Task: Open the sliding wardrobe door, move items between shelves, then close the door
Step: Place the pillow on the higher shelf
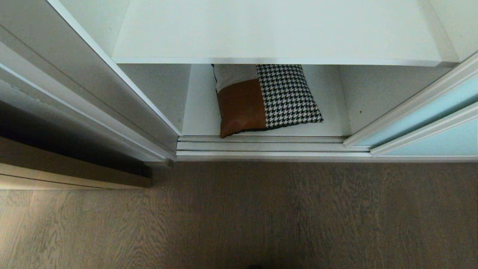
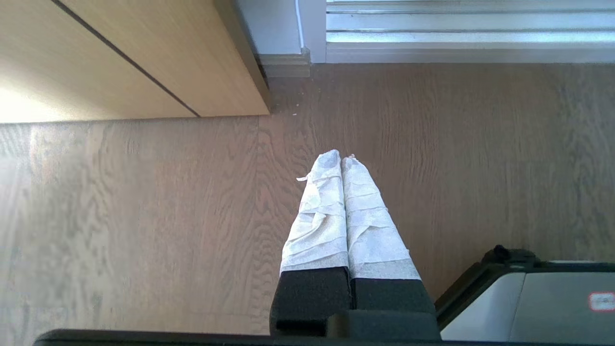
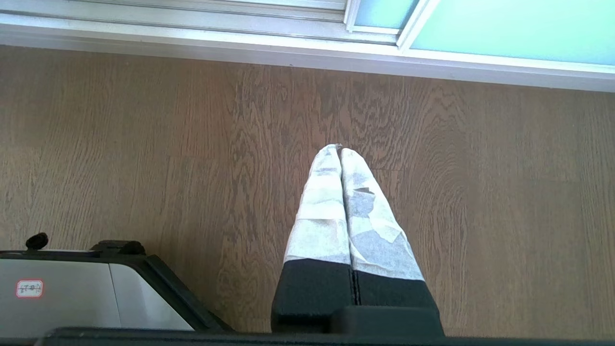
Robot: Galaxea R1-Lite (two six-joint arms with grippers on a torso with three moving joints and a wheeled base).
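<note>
The wardrobe stands open before me. Its frosted aqua sliding door (image 1: 429, 123) is pushed to the right, and the same door (image 3: 504, 29) shows in the right wrist view. A cushion (image 1: 265, 99) with houndstooth, rust-brown and beige-grey patches lies on the bottom shelf (image 1: 328, 129), its front corner near the track. Above it runs a bare white shelf (image 1: 276, 33). Neither arm shows in the head view. My left gripper (image 2: 342, 158) and right gripper (image 3: 336, 150) both hang over the wooden floor, shut with nothing between their taped fingers.
The door track (image 1: 261, 147) runs along the wardrobe's foot. A white side panel (image 1: 112, 93) bounds the opening on the left, beside a light wood cabinet (image 2: 125, 62). Wooden floor (image 1: 239, 216) lies in front. My base (image 2: 533, 302) shows in both wrist views.
</note>
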